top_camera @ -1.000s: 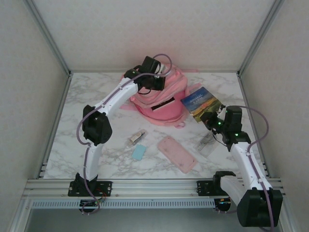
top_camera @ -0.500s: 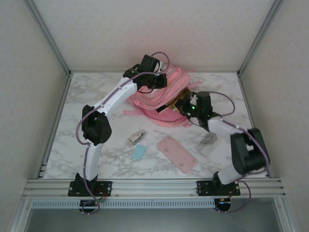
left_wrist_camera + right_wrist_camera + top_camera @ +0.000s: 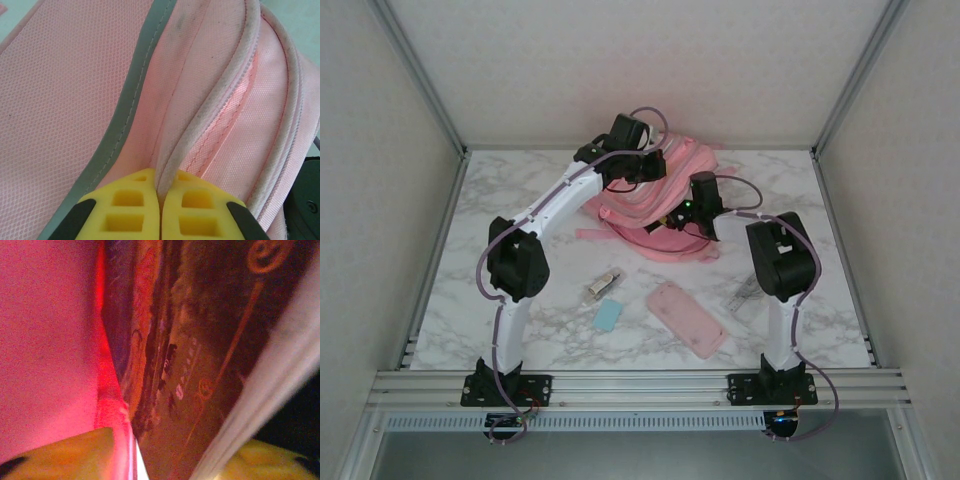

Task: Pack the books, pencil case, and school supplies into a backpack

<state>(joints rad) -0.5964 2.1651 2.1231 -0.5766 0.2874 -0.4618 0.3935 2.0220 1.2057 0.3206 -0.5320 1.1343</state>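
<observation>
The pink backpack point(image 3: 665, 243) lies at the back centre of the table. My left gripper point(image 3: 648, 166) is at its top, shut on the white-trimmed edge of the opening point(image 3: 200, 115), which it holds pinched between the yellow pads point(image 3: 130, 210). My right gripper point(image 3: 688, 208) reaches into the backpack's mouth. In the right wrist view its fingers point(image 3: 60, 455) stand apart, with a dark-covered book point(image 3: 200, 365) lying loose between them against the pink lining point(image 3: 45, 340). The pink pencil case point(image 3: 685, 318), a light-blue block point(image 3: 608, 316), a silvery stubby item point(image 3: 603, 284) and a transparent strip point(image 3: 745, 295) lie on the table in front.
The marble tabletop point(image 3: 520, 200) is fenced by metal posts at the back corners and a rail point(image 3: 640, 382) along the near edge. A pink strap point(image 3: 595, 233) trails left from the backpack. The right arm's elbow point(image 3: 780, 255) hangs over the strip.
The right arm carried the landscape book from the right side of the table into the backpack's mouth, and its jaws have parted. The left gripper kept its hold on the bag's edge.
</observation>
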